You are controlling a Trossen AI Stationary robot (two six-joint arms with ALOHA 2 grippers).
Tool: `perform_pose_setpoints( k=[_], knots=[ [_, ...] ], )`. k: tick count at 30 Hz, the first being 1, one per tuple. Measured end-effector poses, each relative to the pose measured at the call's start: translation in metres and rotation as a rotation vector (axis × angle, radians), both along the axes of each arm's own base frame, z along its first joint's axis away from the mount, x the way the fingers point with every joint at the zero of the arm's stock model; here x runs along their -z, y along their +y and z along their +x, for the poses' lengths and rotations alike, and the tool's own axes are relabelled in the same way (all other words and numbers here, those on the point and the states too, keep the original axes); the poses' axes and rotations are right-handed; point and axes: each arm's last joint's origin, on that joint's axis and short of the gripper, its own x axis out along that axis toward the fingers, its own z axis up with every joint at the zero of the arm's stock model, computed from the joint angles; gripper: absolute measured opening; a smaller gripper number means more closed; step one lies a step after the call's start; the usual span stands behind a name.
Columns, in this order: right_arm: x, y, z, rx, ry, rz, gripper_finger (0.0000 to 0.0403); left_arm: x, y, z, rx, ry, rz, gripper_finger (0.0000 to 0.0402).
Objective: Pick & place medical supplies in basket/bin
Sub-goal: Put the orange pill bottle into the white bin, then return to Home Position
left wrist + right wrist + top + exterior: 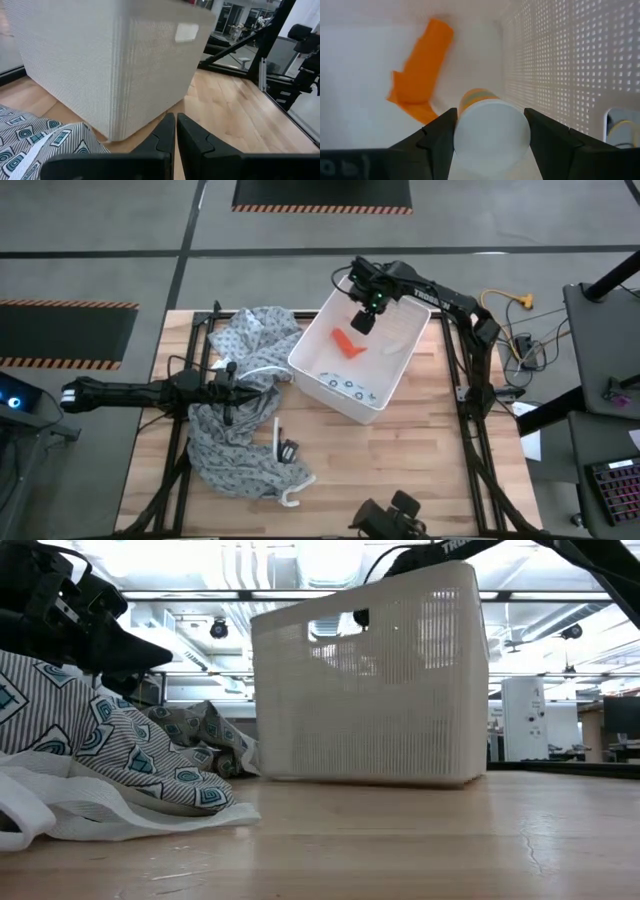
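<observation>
The white tub [385, 395] stands at the table's middle; it also shows in the low view [370, 680] and the left wrist view [100, 60]. In it lie an orange flat item [348, 343], also in the right wrist view [420, 75], and a pale packet with dark rings [345, 385]. My right gripper [362, 320] is over the tub's far part, half open around a white-ended cylinder [490, 132] with an orange band. My left gripper [235, 385] is shut and empty over a patterned cloth [235, 440], left of the tub. My right gripper has the cylinder's round sides [462, 135] between its two fingers, which point down into the tub. The cylinder's white end faces the wrist camera and its orange-banded part [475, 96] points down. It is lifted clear of the tub's floor.
The grey patterned cloth [110, 740] lies heaped on the table's left half, up against the tub. A white curved strip [285, 480] and a small black object [288, 448] lie by its near edge. Bare wood [420, 460] shows near and right of the tub.
</observation>
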Motion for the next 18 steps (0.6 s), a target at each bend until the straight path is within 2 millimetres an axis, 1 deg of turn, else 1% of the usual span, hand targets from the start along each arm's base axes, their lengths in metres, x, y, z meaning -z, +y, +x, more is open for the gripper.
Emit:
perform_pose_setpoints(
  k=[4,8,13,16,18],
  knots=[
    [-0.010,0.000,0.003,0.000,-0.038,-0.008,0.0232,0.000,0.000,0.000,0.000,0.000,0.000,0.0000],
    [-0.022,0.001,0.003,0.000,-0.058,-0.026,0.0265,0.000,0.000,0.000,0.000,0.000,0.000,0.0000],
    [-0.031,0.003,0.001,0.014,-0.061,-0.022,0.0302,0.000,0.000,0.000,0.000,0.000,0.000,0.0000],
    [-0.044,0.006,0.000,0.009,-0.128,0.013,0.0309,0.000,0.000,0.000,0.000,0.000,0.000,0.0000],
    [-0.060,0.011,-0.002,-0.013,-0.215,0.039,0.0307,0.000,0.000,0.000,0.000,0.000,0.000,0.0000]
  ],
)
